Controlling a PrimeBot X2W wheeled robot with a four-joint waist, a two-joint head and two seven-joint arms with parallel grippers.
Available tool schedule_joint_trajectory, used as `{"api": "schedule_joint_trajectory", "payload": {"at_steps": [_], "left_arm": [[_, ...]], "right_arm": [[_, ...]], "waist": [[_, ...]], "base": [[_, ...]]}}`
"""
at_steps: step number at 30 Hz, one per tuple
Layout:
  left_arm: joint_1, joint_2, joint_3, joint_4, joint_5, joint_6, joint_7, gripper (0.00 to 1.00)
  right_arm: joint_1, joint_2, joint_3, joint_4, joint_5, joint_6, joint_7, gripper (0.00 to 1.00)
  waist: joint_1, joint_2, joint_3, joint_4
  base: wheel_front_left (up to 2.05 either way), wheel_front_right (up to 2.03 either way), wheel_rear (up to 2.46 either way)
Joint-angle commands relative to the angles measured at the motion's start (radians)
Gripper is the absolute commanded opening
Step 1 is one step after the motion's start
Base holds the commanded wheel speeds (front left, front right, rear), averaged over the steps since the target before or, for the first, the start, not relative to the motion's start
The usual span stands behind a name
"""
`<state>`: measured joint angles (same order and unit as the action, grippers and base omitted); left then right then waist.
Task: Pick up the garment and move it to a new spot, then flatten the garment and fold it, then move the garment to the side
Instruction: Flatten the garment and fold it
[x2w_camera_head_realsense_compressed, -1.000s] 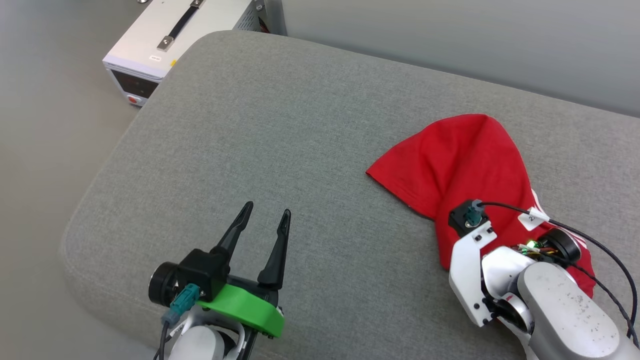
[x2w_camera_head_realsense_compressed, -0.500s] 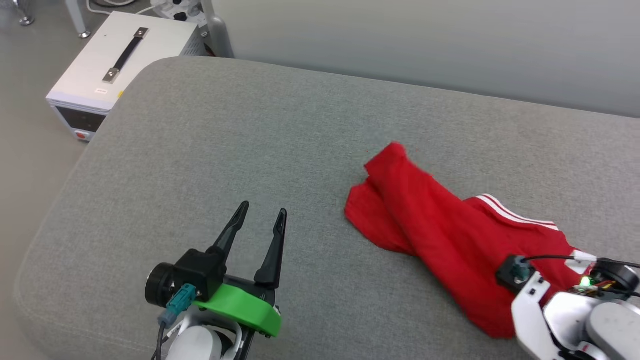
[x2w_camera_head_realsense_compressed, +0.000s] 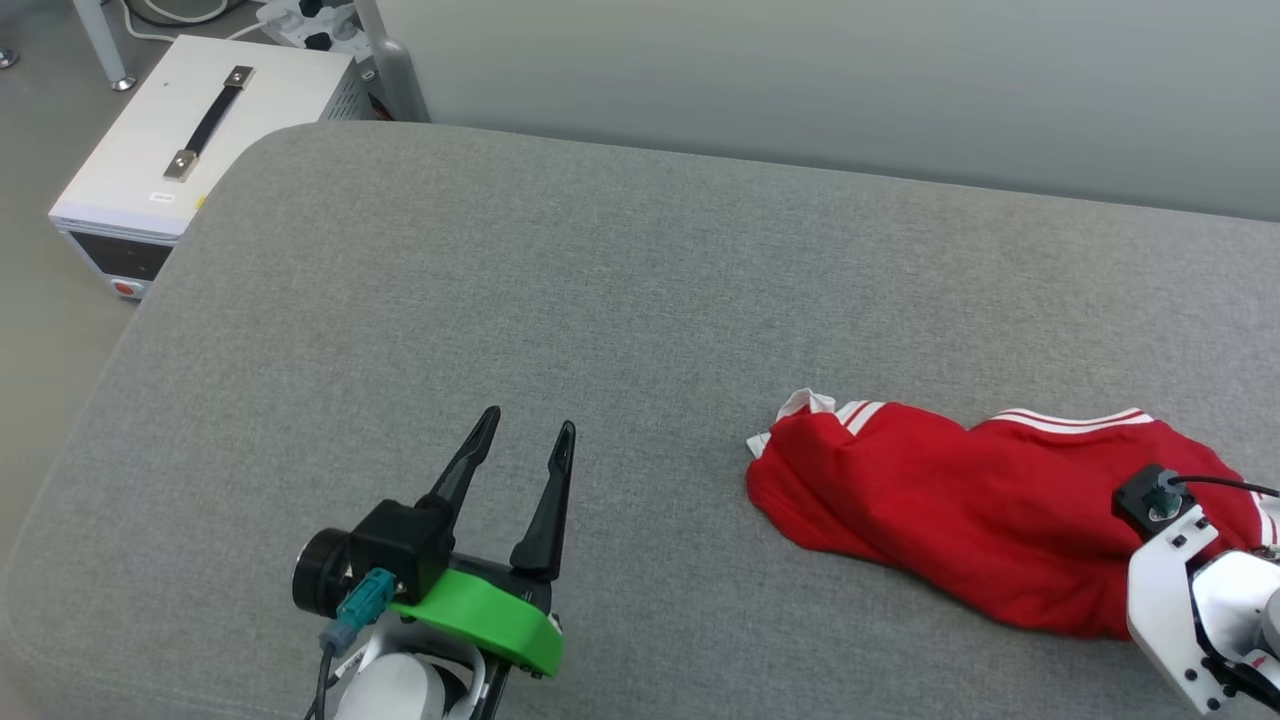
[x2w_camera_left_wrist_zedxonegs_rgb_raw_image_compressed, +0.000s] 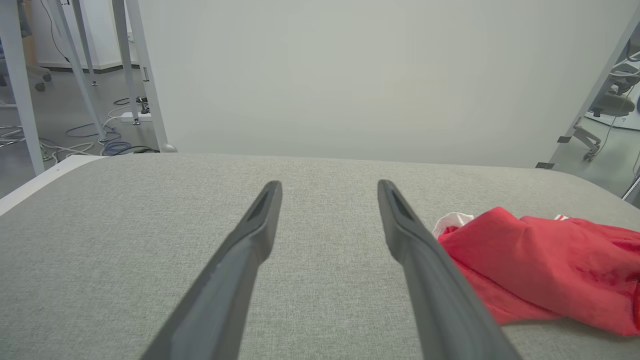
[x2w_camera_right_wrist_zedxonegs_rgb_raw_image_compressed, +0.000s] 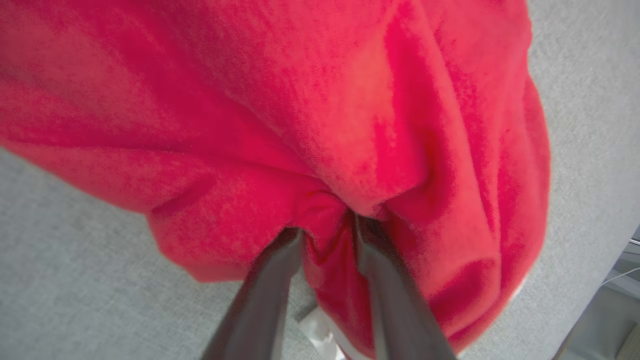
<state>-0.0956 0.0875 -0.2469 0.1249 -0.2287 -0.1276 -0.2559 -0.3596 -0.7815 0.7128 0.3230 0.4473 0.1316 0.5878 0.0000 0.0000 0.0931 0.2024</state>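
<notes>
The left gripper (x2w_camera_head_realsense_compressed: 530, 420) hangs nearest in the head view, its two long dark fingers spread wide and empty above the grey woven fabric cushion (x2w_camera_head_realsense_compressed: 600, 300). To its right, the red soft jersey T-shirt with white striped trim (x2w_camera_head_realsense_compressed: 950, 510) lies crumpled on the cushion, with the right arm's white wrist (x2w_camera_head_realsense_compressed: 1185, 590) over its near end. The right wrist view shows what that wrist hides: the right gripper (x2w_camera_right_wrist_zedxonegs_rgb_raw_image_compressed: 327, 227) has a fold of red cloth bunched between slightly parted fingers, tips buried. I cannot tell whether they pinch it. Farther left, the head view takes in a white metal box with a black handle (x2w_camera_head_realsense_compressed: 190, 130).
</notes>
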Motion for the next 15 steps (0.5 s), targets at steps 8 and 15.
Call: {"api": "schedule_joint_trajectory", "payload": {"at_steps": [8, 15], "left_arm": [[0.005, 0.008, 0.020, 0.010, 0.002, -0.003, -0.006, 1.00], [0.010, 0.009, 0.025, 0.003, 0.003, -0.003, -0.006, 1.00]], "right_arm": [[0.047, 0.143, -0.182, -0.056, 0.005, -0.001, -0.148, 1.00], [0.112, 0.237, -0.352, -0.232, 0.018, -0.001, -0.187, 1.00]], "waist": [[0.0000, 0.0000, -0.029, -0.060], [0.0000, 0.0000, -0.040, -0.096]], "base": [[0.00, 0.00, 0.00], [0.00, 0.00, 0.00]]}}
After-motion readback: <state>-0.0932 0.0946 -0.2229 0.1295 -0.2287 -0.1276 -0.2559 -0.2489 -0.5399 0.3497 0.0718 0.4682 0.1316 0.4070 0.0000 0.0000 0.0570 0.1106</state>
